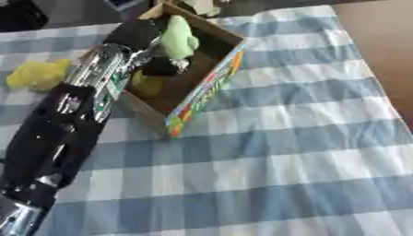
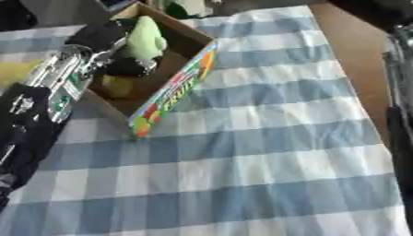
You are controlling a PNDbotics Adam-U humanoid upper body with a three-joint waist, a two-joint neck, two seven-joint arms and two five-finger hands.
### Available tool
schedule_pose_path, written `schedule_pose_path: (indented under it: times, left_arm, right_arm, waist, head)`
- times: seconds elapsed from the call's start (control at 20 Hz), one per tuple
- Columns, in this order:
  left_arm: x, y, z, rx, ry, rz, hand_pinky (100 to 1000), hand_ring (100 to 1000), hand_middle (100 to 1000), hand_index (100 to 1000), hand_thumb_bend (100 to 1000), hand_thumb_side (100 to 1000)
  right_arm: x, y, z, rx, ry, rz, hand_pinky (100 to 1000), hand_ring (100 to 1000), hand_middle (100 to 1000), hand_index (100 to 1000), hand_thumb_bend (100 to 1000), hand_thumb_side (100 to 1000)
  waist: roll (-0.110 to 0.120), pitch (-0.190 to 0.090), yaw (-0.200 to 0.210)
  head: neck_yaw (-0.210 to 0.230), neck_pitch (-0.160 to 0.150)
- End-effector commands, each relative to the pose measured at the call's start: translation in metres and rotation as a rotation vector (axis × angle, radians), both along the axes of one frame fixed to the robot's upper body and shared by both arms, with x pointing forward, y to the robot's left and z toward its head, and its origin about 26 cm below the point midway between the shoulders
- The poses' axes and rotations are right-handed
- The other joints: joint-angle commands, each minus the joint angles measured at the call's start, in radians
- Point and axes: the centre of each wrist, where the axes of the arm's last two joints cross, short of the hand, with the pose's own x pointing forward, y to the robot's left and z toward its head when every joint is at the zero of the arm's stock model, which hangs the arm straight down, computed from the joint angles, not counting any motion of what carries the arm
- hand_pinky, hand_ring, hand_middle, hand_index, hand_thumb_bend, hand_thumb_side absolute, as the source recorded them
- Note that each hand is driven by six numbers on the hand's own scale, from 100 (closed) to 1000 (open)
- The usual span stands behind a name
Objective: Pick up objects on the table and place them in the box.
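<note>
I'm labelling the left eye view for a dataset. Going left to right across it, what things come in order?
Yellow object on the checked cloth → left arm, reaching into the box → light green toy held by the left hand over the box → box's colourful printed side wall → bare brown table.

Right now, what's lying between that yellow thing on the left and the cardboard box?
In the left eye view, the robot's left arm crosses between the yellow thing and the box; its left hand is over the box.

Box [image 1: 211, 80] lay at the table's [image 1: 306, 152] far left, soft toy [image 1: 179, 38] over it, another toy [image 1: 36, 74] left of it
</note>
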Motion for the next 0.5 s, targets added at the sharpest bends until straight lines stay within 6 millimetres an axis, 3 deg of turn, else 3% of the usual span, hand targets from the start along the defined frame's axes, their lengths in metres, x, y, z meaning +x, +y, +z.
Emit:
schedule_pose_path:
  times: [0.05,0.25,0.3,0.45,0.5]
  left_arm:
    - [-0.0042,0.0065,0.0203,-0.039,-0.059,0.013,698,895,874,1000,376,1000]
    - [-0.0054,0.0091,0.0227,-0.063,-0.030,0.004,723,917,904,1000,335,1000]
    - [-0.0054,0.0095,0.0225,-0.069,-0.007,-0.007,735,927,921,1000,287,941]
    - [-0.0063,0.0112,0.0250,-0.079,0.035,-0.029,735,927,921,1000,287,941]
    - [-0.0067,0.0111,0.0254,-0.080,0.040,-0.031,777,950,961,1000,100,214]
  right_arm:
    - [-0.0038,-0.0025,0.0053,0.003,-0.021,-0.005,846,854,572,863,402,778]
    - [-0.0032,-0.0036,0.0038,0.006,-0.014,-0.010,846,854,571,864,406,776]
    - [-0.0031,-0.0037,0.0035,0.006,-0.013,-0.011,846,854,571,864,409,774]
    - [-0.0030,-0.0039,0.0031,0.006,-0.011,-0.013,846,854,571,864,409,774]
    - [-0.0031,-0.0039,0.0030,0.007,-0.011,-0.013,846,854,570,864,426,778]
  waist:
    - [-0.005,-0.029,0.003]
    - [-0.005,-0.033,0.007]
    - [-0.005,-0.033,0.008]
    - [-0.005,-0.034,0.010]
    - [-0.005,-0.034,0.009]
  head:
    - [-0.003,-0.002]
    - [-0.004,0.001]
    - [-0.005,0.001]
    - [-0.006,0.001]
    - [-0.006,0.001]
